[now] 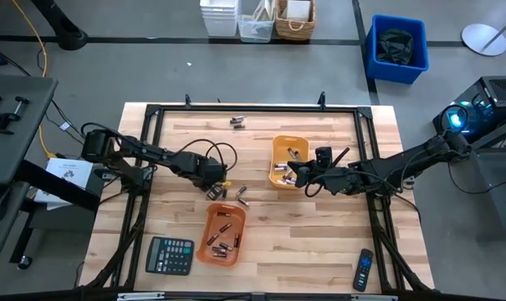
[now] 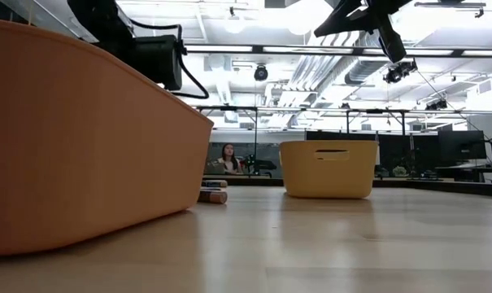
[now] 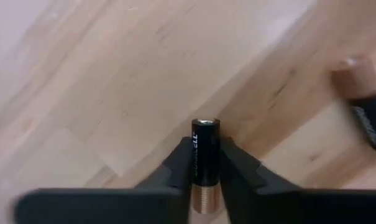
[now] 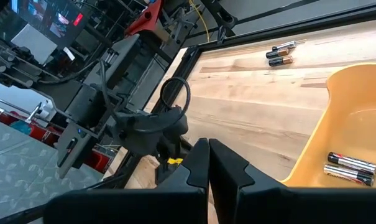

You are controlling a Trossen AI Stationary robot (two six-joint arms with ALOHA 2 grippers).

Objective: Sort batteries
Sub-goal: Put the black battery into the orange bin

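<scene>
wrist footage from the left arm shows what the overhead cannot: a black and copper battery (image 3: 204, 163) clamped upright between the left gripper (image 3: 206, 171) fingers, above bare wood. from above, that gripper (image 1: 217, 191) sits left of loose batteries (image 1: 242, 196), beyond the near orange tray (image 1: 208, 222). the low view shows the right gripper. the right gripper (image 4: 207, 163) is pinched closed and empty, by the far yellow tray (image 1: 277, 151), cells inside.

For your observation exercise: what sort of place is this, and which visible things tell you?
Probably a robotics lab: two arms mounted at a wooden table, a ceiling with exposed ducts, and monitors along the back.
</scene>
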